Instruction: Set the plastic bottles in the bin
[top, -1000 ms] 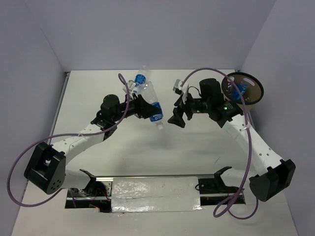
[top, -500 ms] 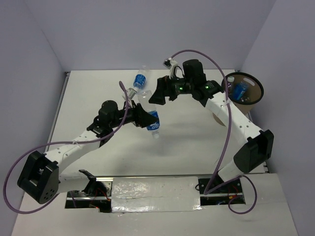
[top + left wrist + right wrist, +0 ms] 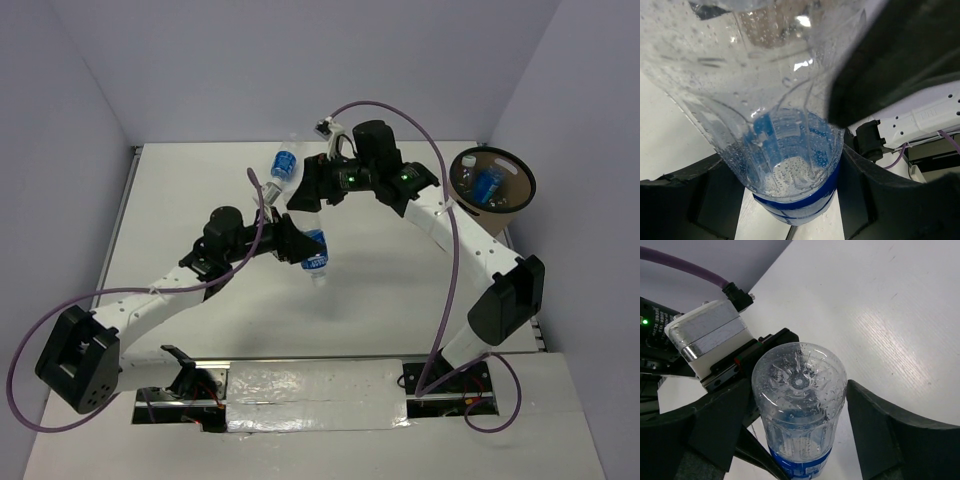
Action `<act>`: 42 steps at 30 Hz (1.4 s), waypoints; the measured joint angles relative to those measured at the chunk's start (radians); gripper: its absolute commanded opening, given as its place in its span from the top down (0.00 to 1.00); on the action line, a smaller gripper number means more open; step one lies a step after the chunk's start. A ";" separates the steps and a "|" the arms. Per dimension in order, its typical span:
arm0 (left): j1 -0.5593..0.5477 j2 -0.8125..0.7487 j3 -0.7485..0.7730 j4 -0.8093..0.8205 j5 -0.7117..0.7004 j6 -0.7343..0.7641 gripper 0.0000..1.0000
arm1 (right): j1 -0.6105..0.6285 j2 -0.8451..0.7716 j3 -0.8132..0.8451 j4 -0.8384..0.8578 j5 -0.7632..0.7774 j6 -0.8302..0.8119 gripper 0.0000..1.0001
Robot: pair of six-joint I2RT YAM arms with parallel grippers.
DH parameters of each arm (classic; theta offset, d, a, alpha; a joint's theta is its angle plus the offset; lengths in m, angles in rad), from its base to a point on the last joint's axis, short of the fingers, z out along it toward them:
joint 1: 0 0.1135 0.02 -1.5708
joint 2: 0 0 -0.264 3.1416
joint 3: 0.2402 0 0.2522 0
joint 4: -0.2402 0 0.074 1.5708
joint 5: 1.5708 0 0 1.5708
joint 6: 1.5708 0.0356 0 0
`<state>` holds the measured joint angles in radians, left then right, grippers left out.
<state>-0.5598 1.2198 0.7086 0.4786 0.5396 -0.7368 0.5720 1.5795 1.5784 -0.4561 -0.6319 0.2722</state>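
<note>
A clear plastic bottle (image 3: 314,248) with a blue label hangs over the table's middle, cap down and to the right. My left gripper (image 3: 293,240) is shut on its body, and the bottle (image 3: 765,100) fills the left wrist view between the jaws of that gripper (image 3: 790,205). My right gripper (image 3: 305,196) stands open around the bottle's base (image 3: 799,385), with a gap on the right side of the gripper (image 3: 800,427). Another blue-labelled bottle (image 3: 284,164) lies at the back, just left of the right gripper. The tan bin (image 3: 512,206) stands at the right with a bottle (image 3: 488,185) inside.
The left wrist's camera block (image 3: 710,335) and purple cable (image 3: 685,265) sit close behind the bottle's base. Grey walls close the table on three sides. A metal rail (image 3: 310,385) runs along the near edge between the arm bases.
My right arm has swung left from just right of the held bottle to the bottle's base, and its jaws have narrowed a little. The left gripper has lowered the bottle slightly.
</note>
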 measured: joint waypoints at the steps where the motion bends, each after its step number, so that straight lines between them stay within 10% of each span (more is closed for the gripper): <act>1: 0.000 0.002 0.000 -0.001 0.000 0.000 0.78 | 0.000 0.005 0.000 -0.001 0.000 0.000 0.29; 6: 0.000 0.006 0.000 -0.008 0.000 0.000 0.67 | 0.000 0.016 0.000 -0.002 -0.008 -0.010 0.51; 14: -0.008 -0.003 0.027 -0.080 -0.059 0.030 0.01 | -0.018 0.011 0.007 -0.027 0.000 -0.076 0.83; 42: 0.250 -0.298 -0.046 -0.268 -0.185 0.081 0.01 | -0.603 -0.222 0.337 0.029 0.836 -0.499 0.87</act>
<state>-0.3099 0.9222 0.6628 0.2108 0.3542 -0.6556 -0.0307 1.3571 1.9152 -0.4271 0.2043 -0.2272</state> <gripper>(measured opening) 0.994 0.695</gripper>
